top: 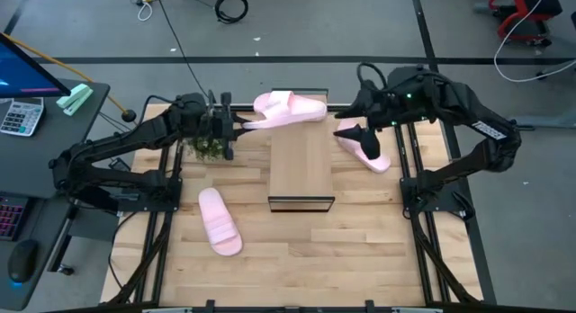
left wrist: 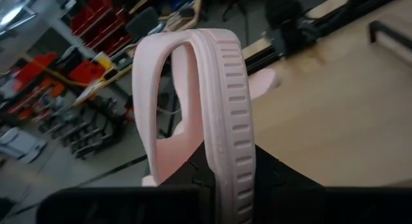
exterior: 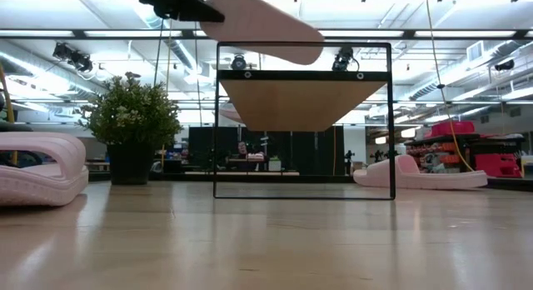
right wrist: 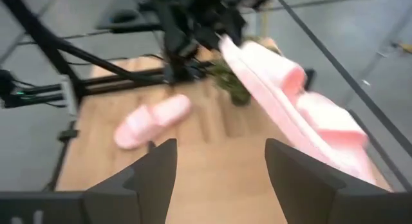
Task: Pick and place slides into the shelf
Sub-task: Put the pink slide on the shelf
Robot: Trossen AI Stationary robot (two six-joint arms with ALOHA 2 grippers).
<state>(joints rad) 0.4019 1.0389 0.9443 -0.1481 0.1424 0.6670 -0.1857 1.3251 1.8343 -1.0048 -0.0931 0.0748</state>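
Note:
My left gripper (top: 236, 124) is shut on a pale pink slide (top: 290, 108) and holds it in the air over the far end of the shelf (top: 301, 165), above the shelf's light wood top board (exterior: 304, 102). My right gripper (top: 353, 130) is open and raised, just right of the shelf's far end, with its fingers pointing at the held slide (right wrist: 290, 102). A second slide (top: 367, 151) lies on the table under and beside my right gripper. A third slide (top: 219, 221) lies sole-down on the table, left of the shelf and nearer. A fourth slide lies on the far end of the shelf top. My left gripper (left wrist: 219, 185) pinches one end of the slide's sole (left wrist: 222, 153) between its two fingers, coming roughly level from the table's left. The ribbed sole runs straight out from the fingers, with the strap (left wrist: 151, 89) arching to one side. The slide (exterior: 266, 23) is lifted clear, higher than the shelf top.
A small potted plant (top: 209, 147) stands on the table just under my left gripper, left of the shelf. Black rails run along both sides of the table. There is bare wood in front of the shelf, toward the near edge (top: 360, 259).

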